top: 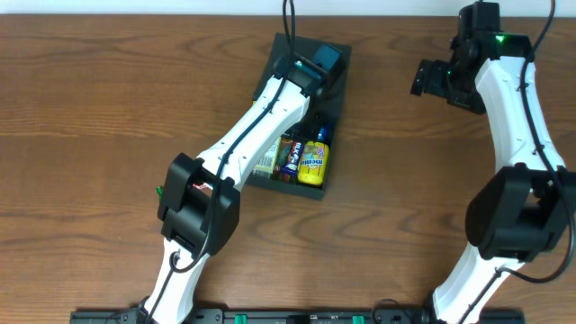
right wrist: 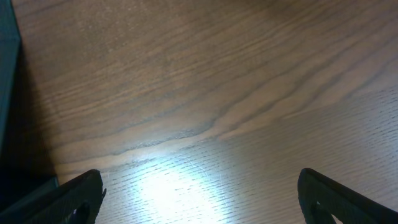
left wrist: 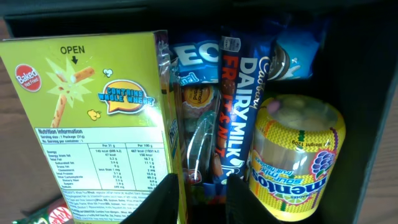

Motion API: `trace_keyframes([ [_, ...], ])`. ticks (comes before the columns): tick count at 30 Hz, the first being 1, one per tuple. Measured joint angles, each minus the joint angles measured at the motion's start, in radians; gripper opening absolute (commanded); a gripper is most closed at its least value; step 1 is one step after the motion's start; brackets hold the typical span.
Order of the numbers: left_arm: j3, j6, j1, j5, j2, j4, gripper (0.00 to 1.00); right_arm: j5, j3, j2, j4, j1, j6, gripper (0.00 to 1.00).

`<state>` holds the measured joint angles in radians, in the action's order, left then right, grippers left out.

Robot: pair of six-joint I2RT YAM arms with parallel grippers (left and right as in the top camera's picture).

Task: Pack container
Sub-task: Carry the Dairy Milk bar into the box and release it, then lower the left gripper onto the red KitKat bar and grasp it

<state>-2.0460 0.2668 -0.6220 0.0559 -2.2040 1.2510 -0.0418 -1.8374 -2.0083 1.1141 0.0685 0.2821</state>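
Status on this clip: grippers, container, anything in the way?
Left gripper above container, over snacks, grip unclear. Right gripper open over table. Container holds several snacks. Nothing in the way seen.

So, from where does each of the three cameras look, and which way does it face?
Overhead: fixed above the table, facing straight down; shows the container, left arm and right arm.
Left wrist: on the left arm, above the container, facing its snacks: green snack box, Dairy Milk bar, Mentos tub; left gripper at the bottom edge.
Right wrist: low over bare wood, container wall at left; right gripper open, fingers in the bottom corners.
Shared: overhead and left wrist both show the Mentos tub.
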Motion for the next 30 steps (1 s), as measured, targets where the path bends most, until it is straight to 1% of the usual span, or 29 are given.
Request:
trace_keyframes([
  [1,-0.003,0.011,0.000,0.003,0.000,0.011,0.24,0.000,0.000,0.000,0.000,0.000,-0.003,0.99],
  [5,-0.077,0.076,0.013,0.053,0.000,0.102,0.33,0.000,0.000,0.000,0.000,0.000,-0.009,0.99],
  [6,-0.119,0.096,0.019,0.071,0.001,0.129,0.39,0.000,0.000,0.000,0.000,0.000,-0.009,0.99],
  [7,-0.160,0.114,0.028,0.087,0.006,0.146,0.50,0.000,0.000,0.000,0.000,0.000,-0.009,0.99],
  [9,-0.207,0.125,0.044,0.116,0.027,0.170,0.57,0.000,0.000,0.000,-0.001,0.000,-0.010,0.99],
  [12,-0.233,0.145,0.075,0.169,0.083,0.234,0.56,0.000,0.000,0.000,-0.001,0.000,-0.010,0.99],
  [14,-0.241,0.146,0.110,0.211,0.129,0.309,0.47,0.000,0.000,0.000,-0.001,0.000,-0.010,0.99],
  [15,-0.242,0.151,0.127,0.219,0.143,0.330,0.47,0.000,0.000,0.000,-0.002,0.000,-0.010,0.99],
  [19,-0.231,0.141,0.219,0.190,0.158,0.352,0.43,0.000,0.000,0.000,-0.001,0.000,-0.010,0.99],
  [22,-0.114,0.116,0.294,0.124,0.203,0.288,0.43,0.000,0.000,0.000,-0.001,0.000,-0.010,0.99],
  [24,0.023,0.076,0.349,0.074,0.273,0.212,0.47,0.000,0.000,0.000,-0.001,0.000,-0.010,0.99],
  [25,0.124,0.055,0.377,0.055,0.330,0.151,0.49,0.000,0.000,0.000,0.000,0.000,-0.010,0.99],
  [26,0.181,0.039,0.393,0.048,0.368,0.132,0.50,0.000,0.000,0.000,-0.002,0.000,-0.010,0.99],
  [27,0.288,0.002,0.408,0.039,0.439,0.064,0.53,0.000,0.000,0.000,-0.002,0.000,-0.010,0.99],
  [28,0.380,-0.039,0.417,0.036,0.503,0.013,0.59,0.000,0.000,0.000,-0.004,0.000,-0.010,0.99],
  [30,0.486,-0.116,0.420,0.036,0.579,-0.062,0.64,-0.001,0.000,0.000,-0.008,0.000,-0.010,0.99],
])
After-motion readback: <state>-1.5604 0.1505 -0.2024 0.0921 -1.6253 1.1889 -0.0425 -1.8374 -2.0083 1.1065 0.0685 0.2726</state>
